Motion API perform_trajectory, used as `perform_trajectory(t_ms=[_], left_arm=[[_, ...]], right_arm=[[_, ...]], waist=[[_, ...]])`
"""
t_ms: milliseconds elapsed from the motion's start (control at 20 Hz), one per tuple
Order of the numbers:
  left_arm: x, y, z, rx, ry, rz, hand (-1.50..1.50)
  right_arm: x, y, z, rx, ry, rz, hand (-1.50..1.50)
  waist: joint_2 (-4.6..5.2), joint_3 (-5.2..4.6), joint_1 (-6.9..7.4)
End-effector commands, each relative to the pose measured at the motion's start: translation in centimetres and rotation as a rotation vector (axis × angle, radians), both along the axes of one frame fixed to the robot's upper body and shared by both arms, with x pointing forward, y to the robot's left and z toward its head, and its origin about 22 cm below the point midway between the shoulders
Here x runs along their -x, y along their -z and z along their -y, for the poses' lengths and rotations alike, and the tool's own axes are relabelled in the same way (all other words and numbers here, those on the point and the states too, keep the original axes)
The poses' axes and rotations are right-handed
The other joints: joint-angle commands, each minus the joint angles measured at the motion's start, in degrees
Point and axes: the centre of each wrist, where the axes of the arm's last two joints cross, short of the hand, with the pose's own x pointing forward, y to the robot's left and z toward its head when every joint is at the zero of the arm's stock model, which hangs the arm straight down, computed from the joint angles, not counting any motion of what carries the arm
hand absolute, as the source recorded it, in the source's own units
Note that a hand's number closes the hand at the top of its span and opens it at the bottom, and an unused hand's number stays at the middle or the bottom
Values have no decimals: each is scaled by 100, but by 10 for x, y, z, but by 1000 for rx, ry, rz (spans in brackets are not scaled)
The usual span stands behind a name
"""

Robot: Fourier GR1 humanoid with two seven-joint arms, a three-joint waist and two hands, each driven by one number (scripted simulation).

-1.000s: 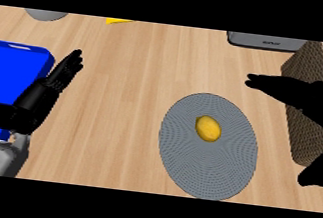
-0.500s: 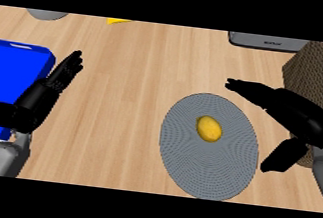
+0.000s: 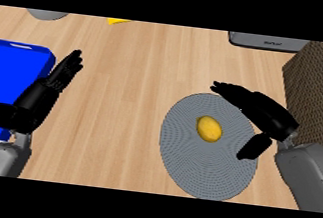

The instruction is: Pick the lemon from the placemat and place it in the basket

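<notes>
- The light wooden counter top [image 3: 147, 69] fills the frame, and nothing of the task is finished on it yet: no picking, no carrying, no placing is done.
- The brown woven basket [image 3: 322, 94] stands at the right edge of the frame, in the upper right part. Only a part of it shows, and I cannot see inside it.
- The round grey placemat [image 3: 203, 166] lies in the lower centre-right of the frame, just left of the basket.
- A flat blue tray [image 3: 6, 63] lies at the left edge; it has no role in the task.
- The right hand [image 3: 264, 112] hangs over the right rim of the placemat. Its fingers are close together and straight, the thumb points down, and it holds nothing.
- The left hand [image 3: 43, 97] rests in the left part of the frame beside the blue tray, fingers straight and up, also with nothing in it.
- The small yellow oval lemon [image 3: 208, 128] lies on the placemat, near its middle, just left of the right hand and not touched by it.
- In my judgement the hand is only at the approach: closing on the lemon, lifting it and moving it right to the basket are all left.
</notes>
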Motion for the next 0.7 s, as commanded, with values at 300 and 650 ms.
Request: perform_trajectory(t_ms=[300, 650], left_arm=[[0, -3, 7, 22, -4, -19, 0], [22, 8, -17, -7, 2, 1, 0]], right_arm=[[-8, -5, -6, -72, -62, 7, -150], [-3, -8, -5, -35, -40, -5, -150]], waist=[[-9, -2, -23], [-14, -3, -15]])
